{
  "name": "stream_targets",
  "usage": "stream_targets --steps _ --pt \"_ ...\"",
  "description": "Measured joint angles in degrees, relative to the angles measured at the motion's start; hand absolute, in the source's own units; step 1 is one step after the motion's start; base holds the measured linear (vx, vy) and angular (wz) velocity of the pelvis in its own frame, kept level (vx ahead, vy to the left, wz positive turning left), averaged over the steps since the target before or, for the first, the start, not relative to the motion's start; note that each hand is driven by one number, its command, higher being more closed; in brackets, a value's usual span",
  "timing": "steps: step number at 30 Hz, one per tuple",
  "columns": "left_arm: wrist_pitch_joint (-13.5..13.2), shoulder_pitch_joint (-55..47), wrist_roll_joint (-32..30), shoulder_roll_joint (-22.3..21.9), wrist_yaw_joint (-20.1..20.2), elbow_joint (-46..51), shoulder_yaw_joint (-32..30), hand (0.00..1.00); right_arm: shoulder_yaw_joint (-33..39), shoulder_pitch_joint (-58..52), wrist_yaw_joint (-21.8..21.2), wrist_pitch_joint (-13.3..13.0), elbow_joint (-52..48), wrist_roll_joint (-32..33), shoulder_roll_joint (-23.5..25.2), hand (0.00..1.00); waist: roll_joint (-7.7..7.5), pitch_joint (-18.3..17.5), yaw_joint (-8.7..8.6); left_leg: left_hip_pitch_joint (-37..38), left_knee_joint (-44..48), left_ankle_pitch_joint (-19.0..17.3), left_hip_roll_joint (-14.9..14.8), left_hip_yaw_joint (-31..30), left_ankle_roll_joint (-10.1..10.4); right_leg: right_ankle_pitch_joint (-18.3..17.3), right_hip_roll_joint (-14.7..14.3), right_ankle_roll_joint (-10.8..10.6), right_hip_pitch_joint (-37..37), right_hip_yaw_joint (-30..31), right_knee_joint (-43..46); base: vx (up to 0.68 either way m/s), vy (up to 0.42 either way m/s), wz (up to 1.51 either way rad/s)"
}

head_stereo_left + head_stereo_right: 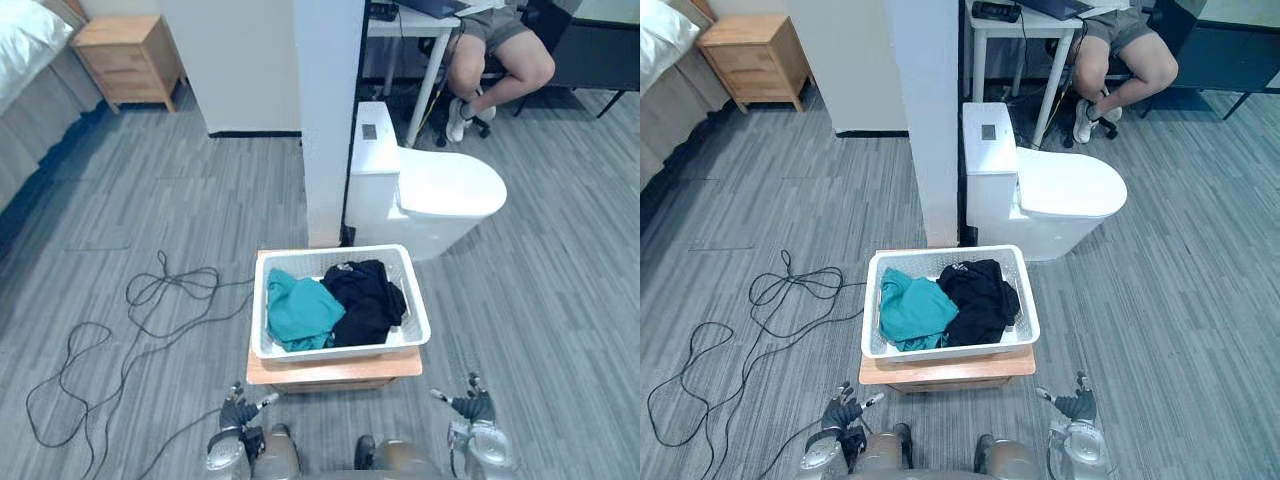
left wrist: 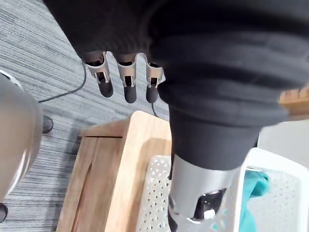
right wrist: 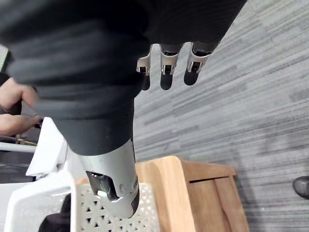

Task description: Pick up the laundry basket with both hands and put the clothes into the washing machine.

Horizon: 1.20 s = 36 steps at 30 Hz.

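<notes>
As it sits, the white basket (image 1: 335, 352) holds teal and black clothes (image 1: 332, 302).

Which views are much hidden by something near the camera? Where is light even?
Left wrist view: the left hand, dark-covered, hides much; right wrist view: the right hand likewise; left eye view: even light on the white plastic laundry basket.

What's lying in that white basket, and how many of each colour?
Teal clothing bundle: 1
Black clothing bundle: 1
Total: 2 bundles in the white laundry basket; whether the black one is a single garment cannot be told.
</notes>
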State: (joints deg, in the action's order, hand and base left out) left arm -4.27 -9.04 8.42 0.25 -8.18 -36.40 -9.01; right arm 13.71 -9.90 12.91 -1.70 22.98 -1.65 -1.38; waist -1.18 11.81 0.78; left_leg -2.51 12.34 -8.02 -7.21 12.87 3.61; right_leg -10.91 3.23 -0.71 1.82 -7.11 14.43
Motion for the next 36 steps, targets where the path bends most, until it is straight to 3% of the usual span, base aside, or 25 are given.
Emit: stream_targets --steps 8,13,15,21,22,28,36 --pt "-1.17 3.19 0.67 3.39 -2.53 5.36 0.21 0.0 -0.62 7.37 1.06 -0.22 1.22 0.02 -3.94 0.0 0.57 -0.03 -0.25 0.63 -6.95 2.95 1.56 1.29 -0.44 3.47 -0.18 -1.01 0.59 1.37 -5.84 0.05 0.036 -0.11" --pt "-1.23 9.68 0.62 3.99 -4.79 5.02 3.34 0.0 -4.23 16.99 1.93 -0.22 6.25 0.03 -6.99 0.0 2.47 1.53 -0.38 -2.86 -8.35 5.05 2.08 1.16 -1.43 6.35 -0.09 -1.03 4.32 1.48 -6.82 -0.05 0.042 -0.01" --pt "-1.31 14.7 0.41 4.93 -6.03 2.12 4.84 0.0 -7.4 23.26 1.92 -0.21 10.53 0.02 -7.55 0.0 3.37 3.87 -0.37 -4.87 -7.63 5.47 2.2 1.25 -1.84 7.37 0.11 -0.94 6.38 2.02 -6.59 -0.12 0.034 -0.07" --pt "-1.17 28.97 -0.14 8.71 -8.16 -6.52 6.82 0.0 -10.37 39.6 2.22 0.56 21.7 0.07 -10.87 0.0 3.34 11.06 -0.42 -12.17 -3.98 6.76 2.67 1.25 -3.41 9.37 0.73 -1.24 12.69 3.06 -5.45 -0.18 0.024 -0.04" --pt "-1.29 30.45 -0.16 8.96 -8.22 -7.19 6.92 1.0 -10.48 41.36 2.29 0.68 23.21 0.07 -11.48 1.0 3.43 11.86 -0.42 -12.38 -3.78 6.92 2.75 1.25 -3.61 9.66 0.74 -1.38 12.89 3.17 -5.36 -0.17 0.026 -0.02" --pt "-1.07 39.58 -0.78 10.98 -8.49 -12.67 7.39 1.0 -13.93 52.29 3.02 1.17 28.6 1.29 -13.45 1.0 2.88 13.17 -1.36 -16.94 -3.54 8.35 3.33 1.64 -4.09 11.92 1.43 -2.21 18.23 4.89 -4.57 -0.16 0.038 -0.07" --pt "-1.23 39.35 -1.38 12.16 -8.09 -9.93 8.94 1.0 -14.22 50.15 2.77 0.98 24.46 5.66 -13.97 1.0 2.53 13.86 -1.49 -17.32 -3.85 8.79 3.36 2.15 -4.54 13.87 1.13 -2.34 18.21 6.11 -7.15 0.0 0.014 -0.09"
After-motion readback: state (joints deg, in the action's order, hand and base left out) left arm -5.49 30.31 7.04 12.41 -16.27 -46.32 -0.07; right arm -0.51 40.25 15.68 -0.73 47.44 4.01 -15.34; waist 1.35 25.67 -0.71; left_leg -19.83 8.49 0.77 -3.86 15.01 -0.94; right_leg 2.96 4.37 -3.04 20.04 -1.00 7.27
